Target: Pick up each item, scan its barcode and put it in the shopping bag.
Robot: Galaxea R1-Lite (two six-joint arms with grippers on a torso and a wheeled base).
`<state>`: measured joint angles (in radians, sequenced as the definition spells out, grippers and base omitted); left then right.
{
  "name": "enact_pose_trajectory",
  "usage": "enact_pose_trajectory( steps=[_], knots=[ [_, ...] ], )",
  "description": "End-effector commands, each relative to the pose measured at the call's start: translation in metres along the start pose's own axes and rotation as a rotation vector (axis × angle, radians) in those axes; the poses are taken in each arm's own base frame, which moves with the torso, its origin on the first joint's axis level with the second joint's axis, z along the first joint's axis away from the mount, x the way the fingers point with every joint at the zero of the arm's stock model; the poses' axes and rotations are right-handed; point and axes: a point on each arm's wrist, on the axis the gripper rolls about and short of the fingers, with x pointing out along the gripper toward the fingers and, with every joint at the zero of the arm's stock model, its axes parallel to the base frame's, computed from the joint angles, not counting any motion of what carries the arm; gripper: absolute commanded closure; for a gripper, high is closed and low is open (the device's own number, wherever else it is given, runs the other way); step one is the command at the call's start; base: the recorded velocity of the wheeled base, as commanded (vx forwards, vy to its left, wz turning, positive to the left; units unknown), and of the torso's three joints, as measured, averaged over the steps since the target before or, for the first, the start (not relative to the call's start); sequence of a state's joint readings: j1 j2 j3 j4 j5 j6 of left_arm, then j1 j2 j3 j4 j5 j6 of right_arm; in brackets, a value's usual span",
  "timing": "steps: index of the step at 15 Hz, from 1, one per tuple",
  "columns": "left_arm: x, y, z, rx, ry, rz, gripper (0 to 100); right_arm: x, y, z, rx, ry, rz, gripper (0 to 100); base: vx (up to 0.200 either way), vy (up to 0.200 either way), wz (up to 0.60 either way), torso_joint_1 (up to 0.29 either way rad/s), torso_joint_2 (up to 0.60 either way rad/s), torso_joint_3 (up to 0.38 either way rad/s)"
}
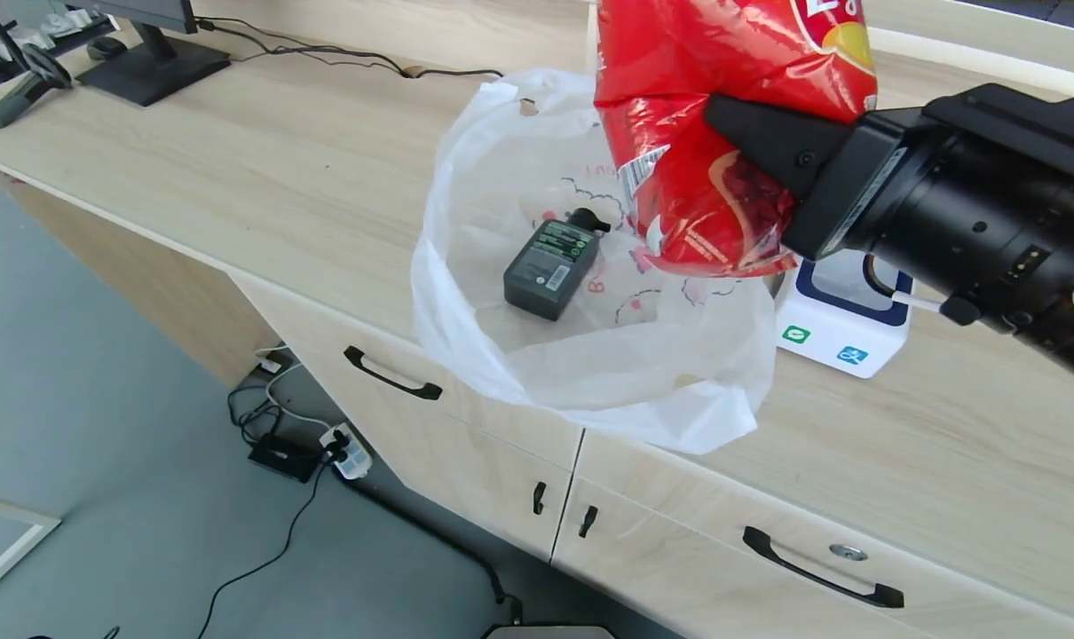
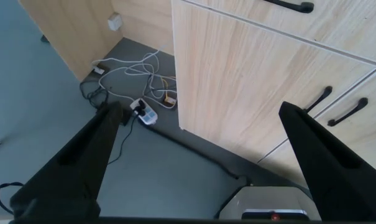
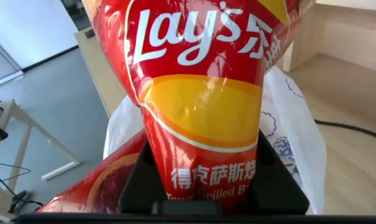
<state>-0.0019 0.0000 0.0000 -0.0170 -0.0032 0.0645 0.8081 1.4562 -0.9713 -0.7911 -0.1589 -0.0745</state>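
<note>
R gripper (image 1: pixel 741 151) pinches red chip bag (image 1: pixel 723 80), held over open shopping bag (image 1: pixel 501 355) on counter (image 1: pixel 280 177), near white scanner (image 1: pixel 843 342). Black pump bottle lies inside the bag. L gripper (image 2: pixel 200 112) spread, holding nothing, low by cabinet (image 2: pixel 237 74). Step, as judged: bagging. Next: lower into bag mouth, then release.

**A:** Item one, bag mouth?
**B:** Shopping bag (image 1: pixel 590 390) gapes upward. A black pump bottle lies on its floor, left of centre, and the floor right of it and nearer is open.
**A:** Item two, overhead?
**B:** Chip packet (image 1: pixel 679 89) hangs over the mouth's far right. The left half is open from above.
**A:** Item three, surroundings?
**B:** White scanner box (image 1: pixel 843 342) just beside the bag's right. Counter (image 1: pixel 306 195) is broad and open on the left. Monitor stand (image 1: pixel 151 62) and cable (image 1: pixel 324 51) are at the far left, well apart.
</note>
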Motion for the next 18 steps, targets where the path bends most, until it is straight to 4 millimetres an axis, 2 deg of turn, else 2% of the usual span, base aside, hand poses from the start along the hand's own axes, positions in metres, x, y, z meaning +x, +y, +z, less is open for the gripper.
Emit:
enact_pose_trajectory(
  steps=[1, 4, 7, 9, 13, 18],
  knots=[
    [0.000, 0.000, 0.000, 0.000, 0.000, 0.000, 0, 0.019, 0.015, -0.009, 0.012, 0.011, 0.039, 100, 0.000, 0.000, 0.00, 0.000, 0.00, 0.000],
    [0.000, 0.000, 0.000, 0.000, 0.000, -0.001, 0, 0.030, 0.022, -0.028, 0.026, 0.063, 0.054, 100, 0.000, 0.000, 0.00, 0.000, 0.00, 0.000],
    [0.000, 0.000, 0.000, 0.000, 0.002, 0.000, 0, 0.031, 0.026, -0.051, 0.054, 0.134, 0.061, 100, 0.000, 0.000, 0.00, 0.000, 0.00, 0.000],
    [0.000, 0.000, 0.000, 0.000, 0.002, 0.000, 0, 0.031, 0.026, -0.058, 0.073, 0.159, 0.056, 100, 0.000, 0.000, 0.00, 0.000, 0.00, 0.000],
    [0.000, 0.000, 0.000, 0.000, 0.002, 0.000, 0, 0.035, 0.013, -0.063, 0.064, 0.168, 0.012, 100, 0.000, 0.000, 0.00, 0.000, 0.00, 0.000],
    [0.000, 0.000, 0.000, 0.000, 0.000, -0.001, 0, 0.052, 0.012, -0.065, 0.056, 0.154, 0.000, 100, 0.000, 0.000, 0.00, 0.000, 0.00, 0.000]
  ],
)
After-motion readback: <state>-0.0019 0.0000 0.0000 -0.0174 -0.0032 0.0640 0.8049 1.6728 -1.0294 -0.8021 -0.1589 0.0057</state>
